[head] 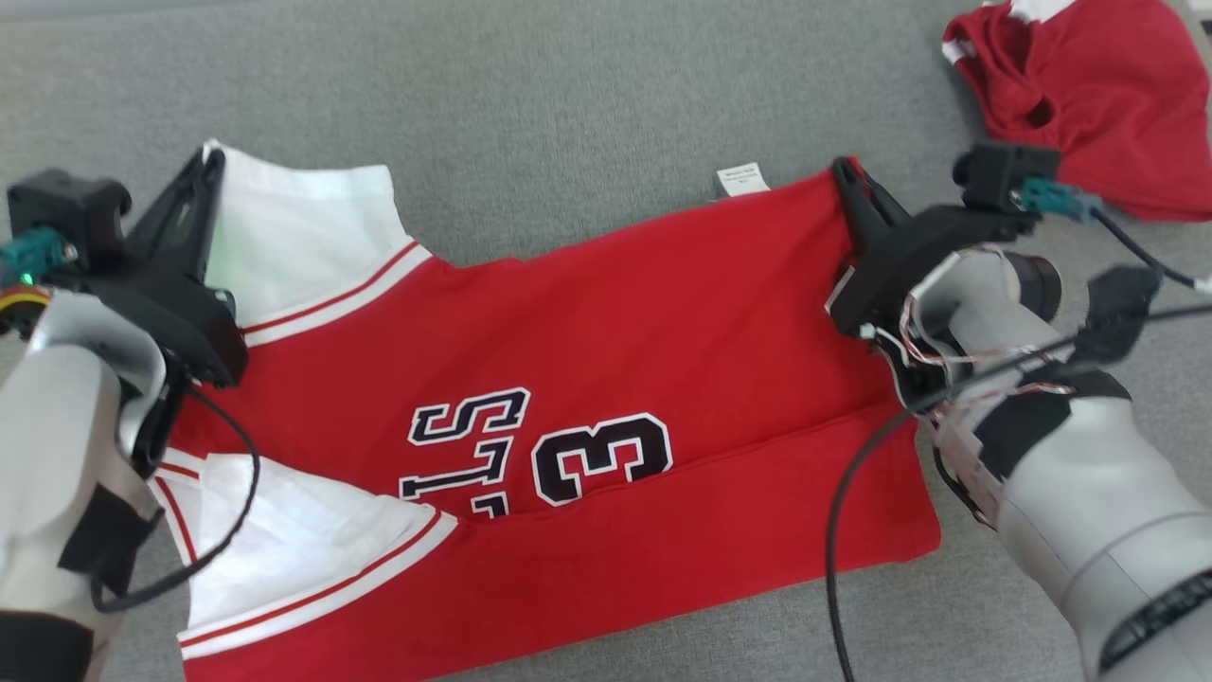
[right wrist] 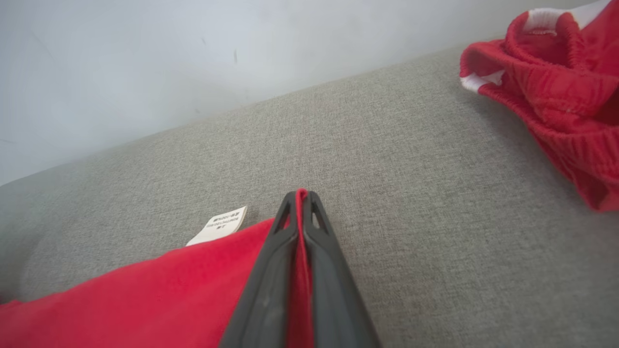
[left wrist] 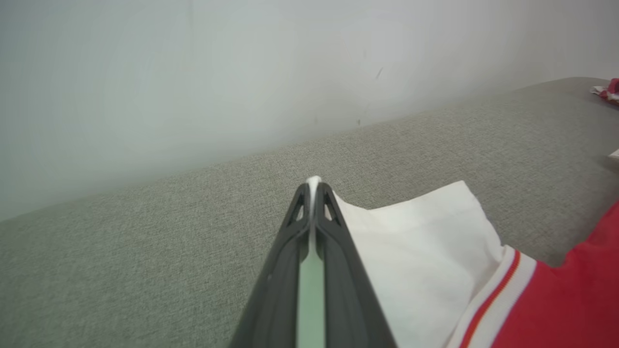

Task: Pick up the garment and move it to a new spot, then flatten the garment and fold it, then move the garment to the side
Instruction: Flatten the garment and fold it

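Observation:
The garment (head: 587, 350) is a red jersey with white sleeves, black lettering and a "3", lying partly folded on the grey cushion. My left gripper (head: 210, 156) is shut on the far white sleeve's corner; white cloth (left wrist: 425, 241) shows pinched between its fingertips (left wrist: 313, 186). My right gripper (head: 843, 170) is shut on the far hem corner, with red cloth (right wrist: 145, 295) caught between its fingers (right wrist: 300, 198). A white care label (head: 741, 178) sticks out beside that corner, seen again as the label (right wrist: 220, 224) in the right wrist view.
A second crumpled red garment (head: 1098, 95) with white trim lies at the far right, also the red heap (right wrist: 556, 92). Grey cushion (head: 568, 114) runs back to a pale wall (left wrist: 242, 72). A black cable (head: 833, 530) hangs over the jersey's right part.

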Tool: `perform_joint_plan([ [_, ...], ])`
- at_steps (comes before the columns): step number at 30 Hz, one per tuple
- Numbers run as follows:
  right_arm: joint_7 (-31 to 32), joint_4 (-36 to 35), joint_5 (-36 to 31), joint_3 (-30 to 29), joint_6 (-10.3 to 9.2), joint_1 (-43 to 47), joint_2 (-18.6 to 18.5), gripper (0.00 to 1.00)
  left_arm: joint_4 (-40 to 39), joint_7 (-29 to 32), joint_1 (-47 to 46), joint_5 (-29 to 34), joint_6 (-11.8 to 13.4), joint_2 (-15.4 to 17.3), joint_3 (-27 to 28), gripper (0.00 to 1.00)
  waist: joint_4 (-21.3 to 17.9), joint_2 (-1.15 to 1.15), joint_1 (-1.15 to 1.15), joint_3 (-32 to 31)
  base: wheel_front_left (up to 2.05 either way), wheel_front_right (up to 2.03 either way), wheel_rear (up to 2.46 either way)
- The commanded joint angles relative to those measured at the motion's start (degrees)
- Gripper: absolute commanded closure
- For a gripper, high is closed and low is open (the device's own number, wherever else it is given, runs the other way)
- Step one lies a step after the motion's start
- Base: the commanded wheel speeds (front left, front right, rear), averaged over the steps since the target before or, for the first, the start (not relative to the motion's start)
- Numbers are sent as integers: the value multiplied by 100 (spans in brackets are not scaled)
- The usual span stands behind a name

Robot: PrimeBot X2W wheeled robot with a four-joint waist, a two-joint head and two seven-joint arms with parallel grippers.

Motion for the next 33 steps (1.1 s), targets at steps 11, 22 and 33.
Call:
perform_joint_plan([
  [11, -252, -1290, 409, 306, -5, 877, -649, 100, -859, -401, 939, -257, 143, 90, 127, 100, 75, 0, 0, -508, 0, 0, 0],
  [22, -254, -2303, 175, -136, -5, 1889, -1139, 100, -2295, -625, 2471, -527, 481, 84, 247, 100, 331, 0, 0, -841, 0, 0, 0],
  [33, -247, -2742, 119, -577, -5, 2780, -1337, 100, -3203, -858, 3915, -827, 850, -159, 469, 100, 520, 0, 0, -1040, 0, 0, 0],
])
